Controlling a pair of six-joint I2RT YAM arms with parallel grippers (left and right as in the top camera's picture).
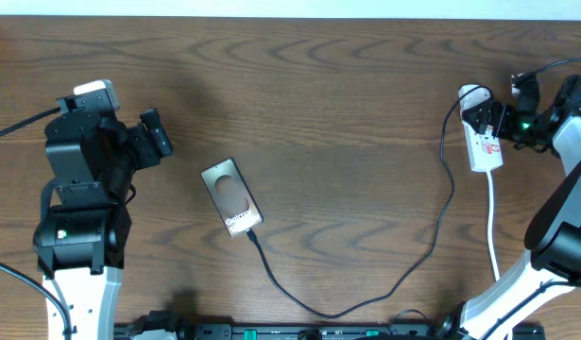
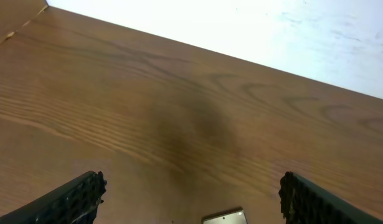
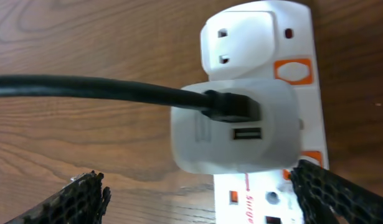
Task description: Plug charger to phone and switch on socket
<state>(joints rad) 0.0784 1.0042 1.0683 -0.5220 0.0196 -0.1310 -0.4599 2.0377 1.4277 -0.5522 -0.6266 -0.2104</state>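
The phone lies flat mid-table, silver with a brownish oval and white lettering. The black charger cable runs from the phone's lower end in a long curve to a white adapter plugged into the white power strip at the far right. My right gripper is open, hovering right over the strip, its fingers either side of the adapter in the right wrist view. My left gripper is open and empty, left of the phone; the phone's top edge shows between its fingers.
The strip's white cord runs down toward the front edge. An orange switch sits beside the adapter on the strip. A white wall lies beyond the table's far edge in the left wrist view.
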